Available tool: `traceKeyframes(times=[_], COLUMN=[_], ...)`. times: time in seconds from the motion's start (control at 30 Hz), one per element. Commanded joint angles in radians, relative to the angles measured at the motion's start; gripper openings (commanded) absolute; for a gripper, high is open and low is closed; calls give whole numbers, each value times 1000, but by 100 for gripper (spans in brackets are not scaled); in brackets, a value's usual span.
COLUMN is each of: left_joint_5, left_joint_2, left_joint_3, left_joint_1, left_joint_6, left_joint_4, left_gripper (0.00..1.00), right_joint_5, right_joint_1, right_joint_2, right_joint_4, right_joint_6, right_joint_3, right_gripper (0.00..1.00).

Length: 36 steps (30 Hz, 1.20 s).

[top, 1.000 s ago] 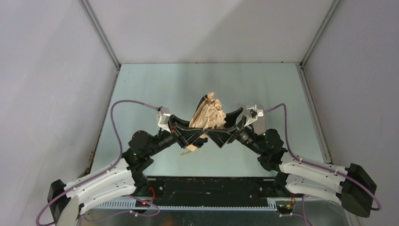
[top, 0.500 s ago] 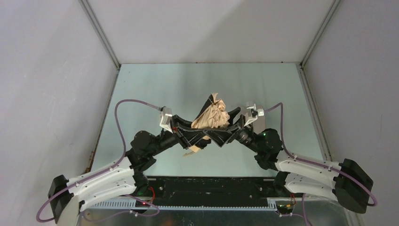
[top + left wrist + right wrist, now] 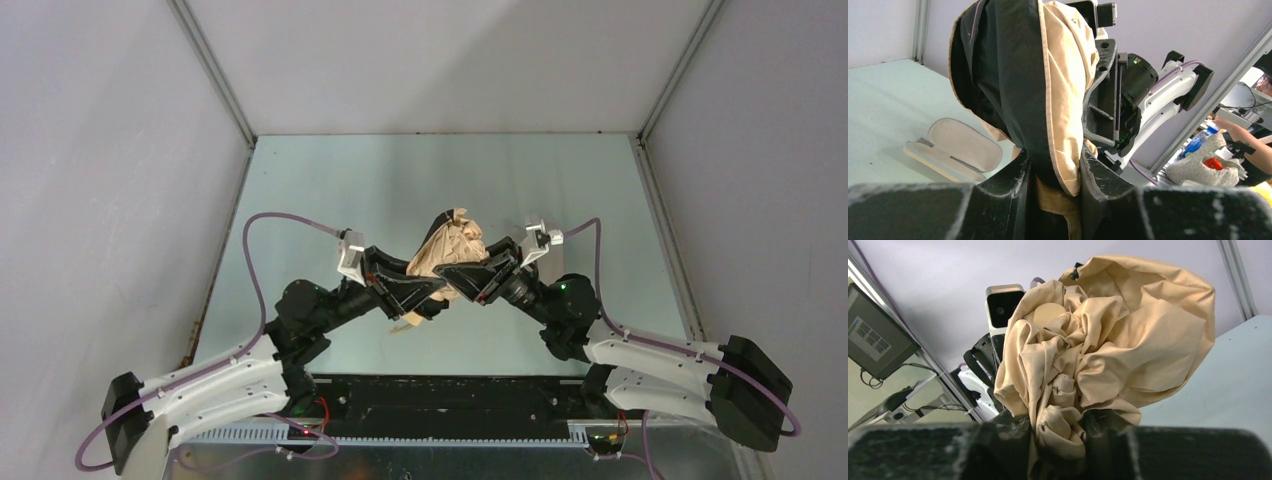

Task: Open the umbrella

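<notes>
Left gripper [image 3: 1055,167] and right gripper [image 3: 1057,426] each close narrowly on bunched umbrella [image 3: 452,245] fabric; pale open case [image 3: 955,150] lies on table [image 3: 330,180].

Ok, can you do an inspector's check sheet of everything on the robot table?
Surface: pale green table, no spills seen.
Job's things: umbrella, bunched up, not open, held off the table.
Clutter: pale open case lying flat on the table near the right arm.
Grippers: left gripper shut on the umbrella; right gripper shut on it from the other side.
Cables: purple left cable and right cable loop from the wrists, away from the umbrella.
Surroundings: grey walls on three sides; a monitor outside.
</notes>
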Motion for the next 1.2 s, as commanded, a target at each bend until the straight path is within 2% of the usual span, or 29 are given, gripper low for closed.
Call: traceKeyframes(times=[0.0, 0.07, 0.1, 0.13, 0.17, 0.2, 0.23, 0.3, 0.33, 0.47, 0.63, 0.9, 1.17], left_joint_5=[43, 41, 39, 38, 31, 23, 7, -14, -19, -49, -15, 259, 304], left_joint_2=[-28, -47, -55, -68, -75, -90, -97, -117, -126, -144, -151, -61, 25], left_joint_3=[36, 41, 44, 48, 49, 51, 52, 55, 61, 73, 61, 41, -5], left_joint_1=[-15, -15, -15, -14, -14, -14, -14, -13, -13, -11, 16, 63, 81], left_joint_6=[56, 73, 82, 86, 91, 93, 98, 109, 112, 116, 65, -102, -235], left_joint_4=[-45, -90, -123, -139, -171, -188, -223, -284, -305, -425, -417, -145, 49], left_gripper=[10, 22, 37, 46, 63, 72, 86, 97, 99, 100, 100, 80, 62], right_joint_5=[35, 38, 41, 42, 45, 48, 54, 65, 68, 70, 46, -1, -23], right_joint_1=[-3, -5, -7, -7, -12, -13, -18, -25, -28, -45, -69, -88, -93], right_joint_2=[-22, -33, -43, -49, -63, -71, -91, -126, -138, -220, -292, -329, -336], right_joint_4=[65, 47, 33, 26, 14, 10, 5, -7, -15, -91, -154, -182, -172], right_joint_6=[6, 0, -3, -12, -17, -27, -32, -49, -61, -99, -115, -114, -102], right_joint_3=[44, 44, 44, 44, 41, 38, 30, 19, 17, 14, 15, 14, 15], right_gripper=[5, 0, 0, 0, 0, 0, 0, 0, 0, 0, 0, 0, 0])
